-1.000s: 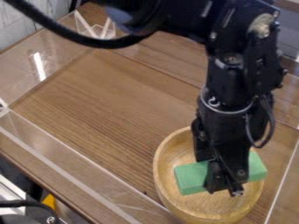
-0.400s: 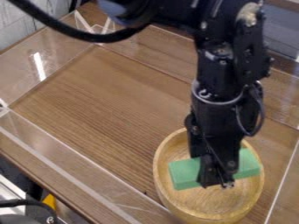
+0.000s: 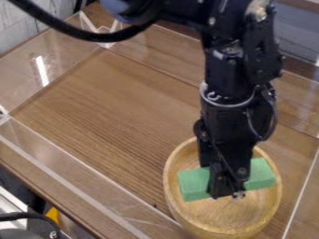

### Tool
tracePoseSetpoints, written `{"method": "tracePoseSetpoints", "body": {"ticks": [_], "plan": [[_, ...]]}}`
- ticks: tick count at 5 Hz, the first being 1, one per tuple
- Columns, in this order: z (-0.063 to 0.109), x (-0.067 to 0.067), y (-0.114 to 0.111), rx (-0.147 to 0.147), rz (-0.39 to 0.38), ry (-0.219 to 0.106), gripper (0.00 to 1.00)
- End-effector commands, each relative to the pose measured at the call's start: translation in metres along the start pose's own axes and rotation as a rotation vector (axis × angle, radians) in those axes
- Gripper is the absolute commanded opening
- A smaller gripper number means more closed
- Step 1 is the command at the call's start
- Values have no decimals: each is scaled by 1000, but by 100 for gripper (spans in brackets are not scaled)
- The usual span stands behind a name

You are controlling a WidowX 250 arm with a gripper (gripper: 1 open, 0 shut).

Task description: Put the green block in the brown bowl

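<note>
The green block (image 3: pixel 199 182) hangs level just above the inside of the brown bowl (image 3: pixel 180 190), a light tan wooden bowl at the table's near right. My gripper (image 3: pixel 228 189) comes straight down from the black arm (image 3: pixel 237 84) and is shut on the green block across its middle. The fingers cover the block's centre, so green shows on either side of them. Part of the bowl's floor is hidden behind the block and the gripper.
The bowl stands on a wood-grain tabletop (image 3: pixel 112 103) ringed by low clear plastic walls (image 3: pixel 50 163). Black cables (image 3: pixel 100 33) arc across the back left. The table's front edge runs along the lower left.
The arm has shifted a little left, carrying the green block with it over the bowl. The grip has stayed the same.
</note>
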State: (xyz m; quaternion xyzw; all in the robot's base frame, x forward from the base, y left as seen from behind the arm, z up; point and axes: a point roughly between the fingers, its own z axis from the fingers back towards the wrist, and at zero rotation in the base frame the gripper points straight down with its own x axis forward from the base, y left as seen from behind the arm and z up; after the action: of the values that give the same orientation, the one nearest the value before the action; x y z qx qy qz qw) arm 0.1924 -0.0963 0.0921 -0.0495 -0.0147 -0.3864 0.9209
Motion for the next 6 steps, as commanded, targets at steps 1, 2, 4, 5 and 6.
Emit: {"method": "tracePoseSetpoints", "body": {"ticks": [1,2,4,5,6], "plan": [[14,7,4,17,-3,-54,0],[15,6,4,13,-8,-56,0],[16,6,3,1,-18,-58,0],[18,5,2,-4,-22,-59,0],[20,5,3,-9,-25,-59,0]]}}
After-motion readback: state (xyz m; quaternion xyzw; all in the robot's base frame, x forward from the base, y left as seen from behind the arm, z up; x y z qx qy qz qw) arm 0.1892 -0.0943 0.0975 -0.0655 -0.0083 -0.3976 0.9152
